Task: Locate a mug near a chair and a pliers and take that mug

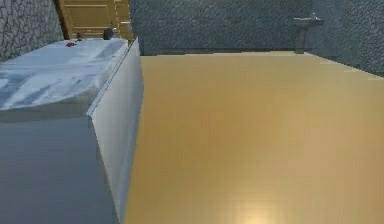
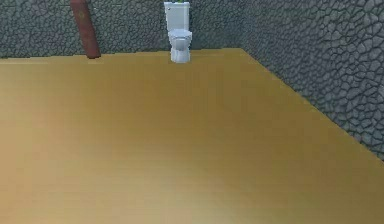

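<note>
At the far end of a white bathtub (image 1: 60, 90), on the forward view's left, sits a small dark rounded thing (image 1: 108, 34). A tiny red thing (image 1: 70, 43) lies a little to its left on the bathtub. Both are too small to tell what they are.
The bathtub's pale side panel (image 1: 118, 120) runs along the left of a wide tan floor (image 1: 250, 130). A wooden door (image 1: 95, 15) stands behind the bathtub, and a wall sink (image 1: 308, 20) at the far right. In the arm side view a white toilet (image 2: 180, 30) and a reddish post (image 2: 83, 28) stand against the stone wall.
</note>
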### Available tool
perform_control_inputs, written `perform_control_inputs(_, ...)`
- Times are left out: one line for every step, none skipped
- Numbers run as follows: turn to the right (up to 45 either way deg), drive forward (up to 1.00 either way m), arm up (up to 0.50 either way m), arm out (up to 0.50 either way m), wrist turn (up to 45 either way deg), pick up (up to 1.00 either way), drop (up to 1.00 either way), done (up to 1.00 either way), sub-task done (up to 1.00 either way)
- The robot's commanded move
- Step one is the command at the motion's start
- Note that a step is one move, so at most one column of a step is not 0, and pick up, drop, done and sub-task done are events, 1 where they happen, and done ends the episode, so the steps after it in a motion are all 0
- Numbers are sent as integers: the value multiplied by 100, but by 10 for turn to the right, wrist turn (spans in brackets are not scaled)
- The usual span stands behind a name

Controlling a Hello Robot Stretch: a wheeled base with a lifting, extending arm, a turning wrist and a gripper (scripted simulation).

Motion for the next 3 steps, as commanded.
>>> perform_control_inputs(0,100,0,0,0,0,0,0,0)
perform_control_inputs(0,90,0,0,0,0,0,0,0)
perform_control_inputs(-60,0,0,0,0,0,0,0,0)
